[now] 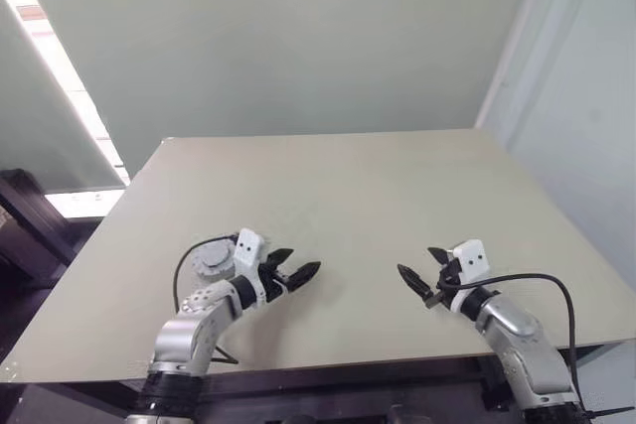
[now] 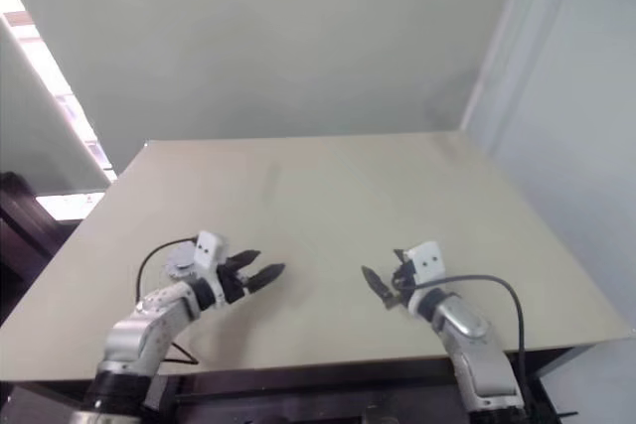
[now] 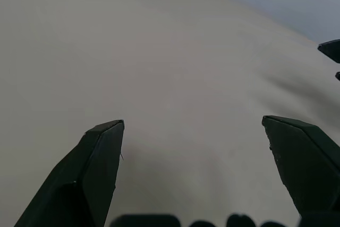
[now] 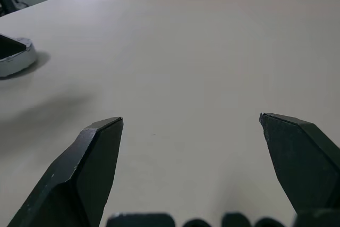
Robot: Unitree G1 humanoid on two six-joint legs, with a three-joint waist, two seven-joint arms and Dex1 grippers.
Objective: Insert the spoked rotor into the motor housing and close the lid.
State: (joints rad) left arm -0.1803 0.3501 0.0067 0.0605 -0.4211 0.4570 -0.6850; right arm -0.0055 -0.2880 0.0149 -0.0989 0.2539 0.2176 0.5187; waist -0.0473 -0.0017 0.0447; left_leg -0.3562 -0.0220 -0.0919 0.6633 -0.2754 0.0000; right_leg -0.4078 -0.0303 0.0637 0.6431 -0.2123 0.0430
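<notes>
- Head views: a matte beige desk (image 1: 358, 206) fills the frame's middle; left gripper (image 1: 294, 273) lower left, right gripper (image 1: 418, 276) lower right, both jaws spread, empty.
- Left wrist view: black wedge fingers (image 3: 95, 168) over smooth desk.
- Right wrist view: at the left edge lies a round pale-rimmed disc (image 4: 15, 57), which of the task's discs cannot be told.

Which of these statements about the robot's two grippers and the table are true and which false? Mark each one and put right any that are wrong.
1. The left gripper is open. True.
2. The right gripper is shut on a disc. False: it is open and holds nothing.
3. Both grippers are over the table. True.
4. The two grippers touch each other. False: a bare stretch of table lies between them.
5. The grippers point away from each other. False: they point inward, towards each other.
</notes>
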